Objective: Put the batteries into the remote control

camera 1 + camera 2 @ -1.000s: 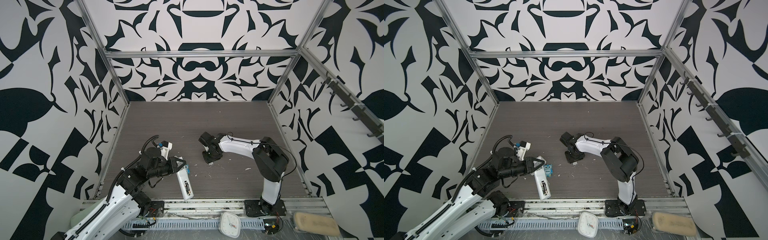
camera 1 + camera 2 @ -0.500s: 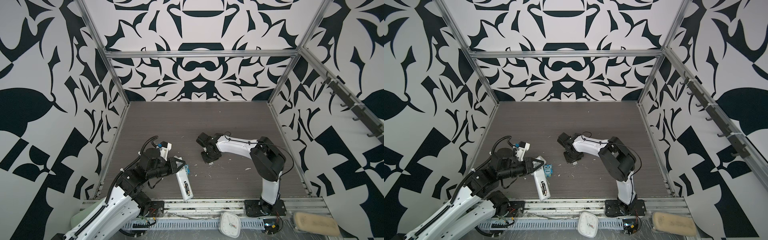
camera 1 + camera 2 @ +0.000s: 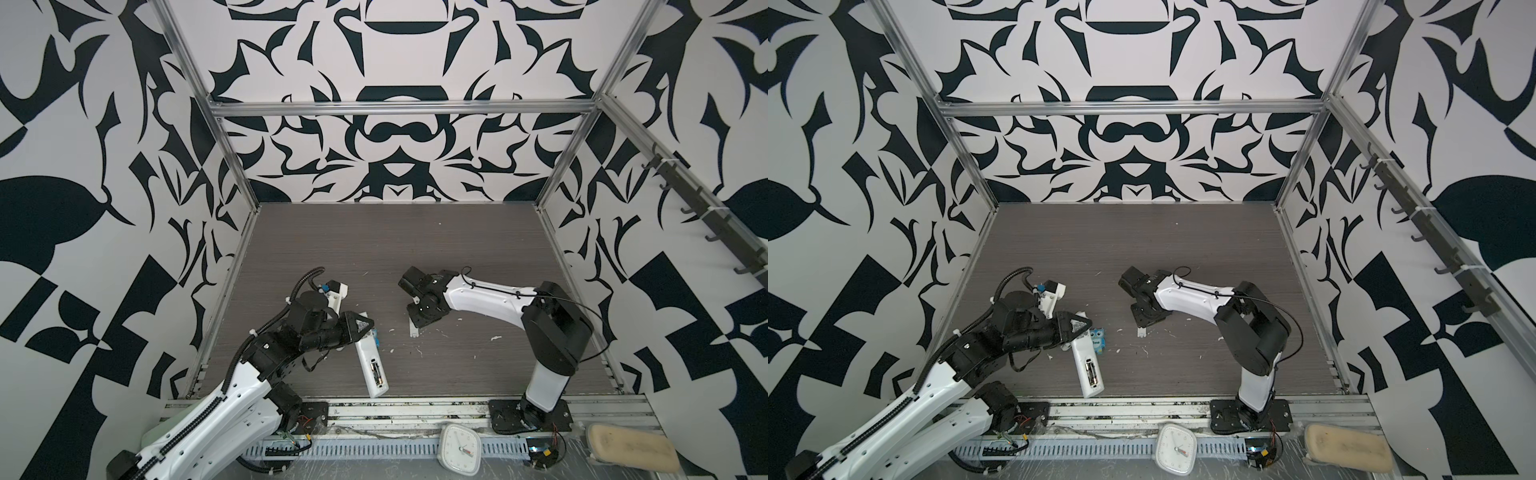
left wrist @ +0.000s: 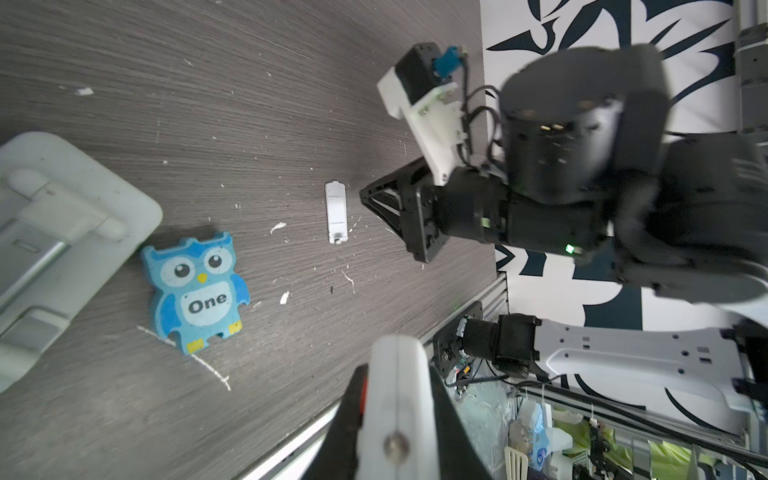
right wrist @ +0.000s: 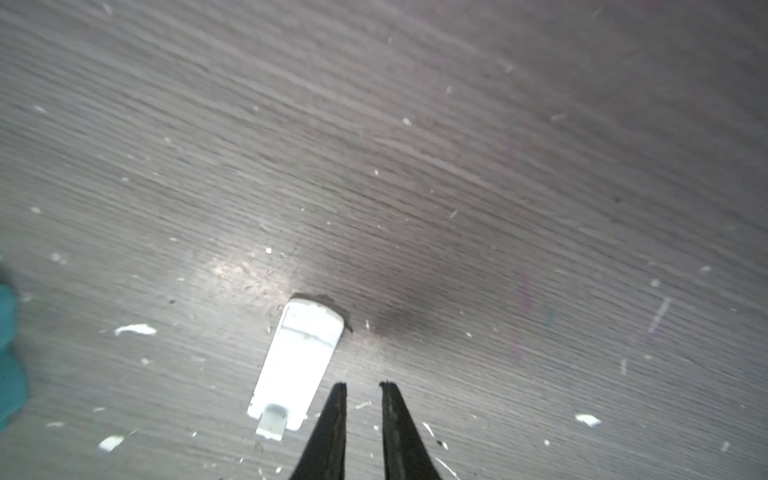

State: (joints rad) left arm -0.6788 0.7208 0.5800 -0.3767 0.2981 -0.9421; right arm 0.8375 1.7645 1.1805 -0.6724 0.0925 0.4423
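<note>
Here the remote control [image 3: 368, 357] sits clamped between the left jaws.

Dark wood-grain tabletop [image 3: 415, 249]: grey-white tray [image 4: 83, 178] just beside blue owl figure [image 4: 195, 286], small white cover [image 4: 336, 212] apart, white flecks [image 4: 277, 227] scattered

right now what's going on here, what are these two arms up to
The left end effector clamps the top end of the white remote, whose open back faces up with batteries showing in the slot. The right end effector is down at the table beside the loose battery cover, its jaws a little apart with nothing between them. The cover is not yet back on the remote.
</note>
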